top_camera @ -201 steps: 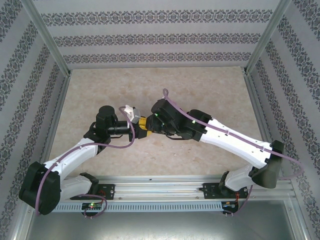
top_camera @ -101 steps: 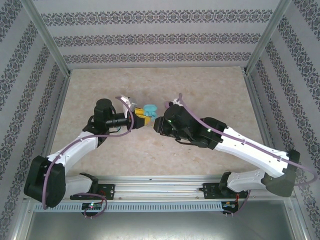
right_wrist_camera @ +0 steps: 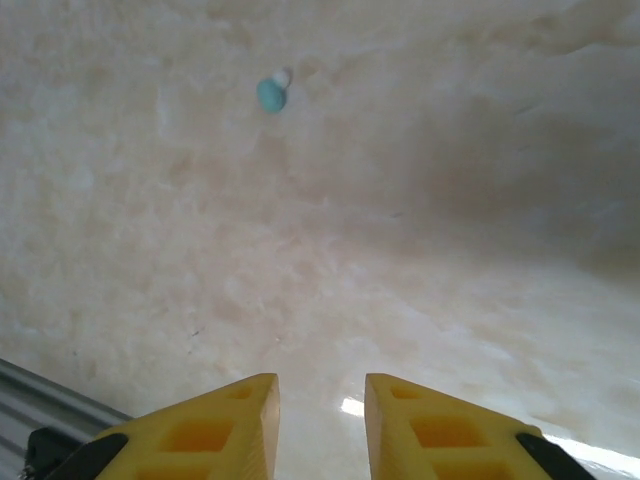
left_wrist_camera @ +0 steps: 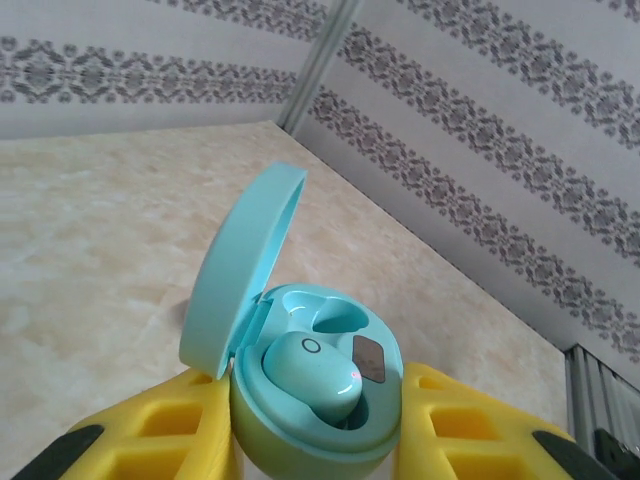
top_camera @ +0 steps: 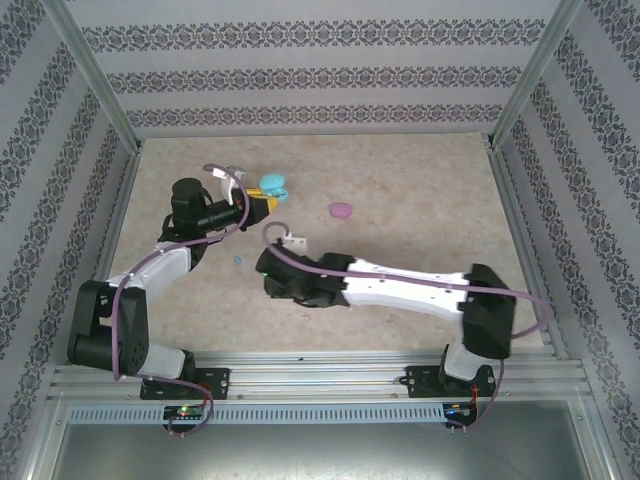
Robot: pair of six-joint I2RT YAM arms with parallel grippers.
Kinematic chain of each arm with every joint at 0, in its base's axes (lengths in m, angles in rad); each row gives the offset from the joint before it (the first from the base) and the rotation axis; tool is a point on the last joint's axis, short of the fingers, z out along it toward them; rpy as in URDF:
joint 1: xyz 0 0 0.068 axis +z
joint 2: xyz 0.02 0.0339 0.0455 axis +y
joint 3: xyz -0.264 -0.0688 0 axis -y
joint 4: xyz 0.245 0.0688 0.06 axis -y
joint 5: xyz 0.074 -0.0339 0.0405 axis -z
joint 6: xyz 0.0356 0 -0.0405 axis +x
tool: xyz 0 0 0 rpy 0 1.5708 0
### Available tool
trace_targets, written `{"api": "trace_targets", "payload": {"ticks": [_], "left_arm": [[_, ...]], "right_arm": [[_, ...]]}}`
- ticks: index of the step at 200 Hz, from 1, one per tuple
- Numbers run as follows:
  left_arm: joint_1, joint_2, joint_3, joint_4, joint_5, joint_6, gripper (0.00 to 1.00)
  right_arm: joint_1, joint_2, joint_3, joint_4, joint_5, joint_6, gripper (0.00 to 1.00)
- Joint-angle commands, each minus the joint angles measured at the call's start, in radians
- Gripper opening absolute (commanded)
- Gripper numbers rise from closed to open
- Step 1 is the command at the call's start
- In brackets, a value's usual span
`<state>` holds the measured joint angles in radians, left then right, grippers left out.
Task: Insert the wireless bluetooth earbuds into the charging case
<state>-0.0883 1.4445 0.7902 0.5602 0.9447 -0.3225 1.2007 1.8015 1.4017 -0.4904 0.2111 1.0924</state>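
Note:
My left gripper [left_wrist_camera: 318, 440] is shut on the turquoise charging case [left_wrist_camera: 315, 395], held above the table with its lid [left_wrist_camera: 240, 265] swung open. One light blue earbud [left_wrist_camera: 312, 375] sits in the nearer slot; the other slot [left_wrist_camera: 325, 312] is empty. From above, the case [top_camera: 272, 186] hangs at the far left in the left gripper [top_camera: 262, 204]. A second light blue earbud [right_wrist_camera: 270, 94] lies loose on the table ahead of my right gripper [right_wrist_camera: 320, 385], which is open with nothing between its fingers. In the top view this earbud [top_camera: 238, 260] lies just left of the right gripper [top_camera: 263, 268].
A pink oval case [top_camera: 341, 210] lies shut on the marble table [top_camera: 420, 190], right of the held case. Patterned walls with metal posts enclose the table on three sides. A metal rail [right_wrist_camera: 50, 400] runs along the near edge by the right gripper.
The left arm carried the open case away to the far left. The right arm pulled back from it and swung low to the near left, towards the loose earbud, uncovering the pink case.

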Motion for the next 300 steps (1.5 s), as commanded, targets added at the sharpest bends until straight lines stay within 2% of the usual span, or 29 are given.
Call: {"api": "trace_targets", "payload": {"ticks": [1,35,73,111,154,300], "left_arm": [[0.021,0.018,0.053,0.078,0.014,-0.034,0.06],[0.047,0.054,0.076,0.081,0.008,-0.042,0.06],[0.076,0.096,0.08,0.128,0.027,-0.076,0.06],[0.089,0.126,0.089,0.166,0.041,-0.102,0.06],[0.101,0.15,0.096,0.189,0.051,-0.114,0.06],[0.107,0.179,0.094,0.236,0.062,-0.145,0.05]], "right_arm": [[0.006,0.124,0.106,0.036,-0.049,-0.032,0.31],[-0.022,0.301,0.304,-0.073,-0.072,-0.083,0.33],[-0.064,0.413,0.424,-0.079,-0.081,-0.148,0.39],[-0.088,0.546,0.614,-0.177,-0.073,-0.243,0.4],[-0.108,0.661,0.82,-0.313,-0.034,-0.275,0.43],[-0.148,0.843,1.047,-0.367,-0.035,-0.359,0.43]]}}
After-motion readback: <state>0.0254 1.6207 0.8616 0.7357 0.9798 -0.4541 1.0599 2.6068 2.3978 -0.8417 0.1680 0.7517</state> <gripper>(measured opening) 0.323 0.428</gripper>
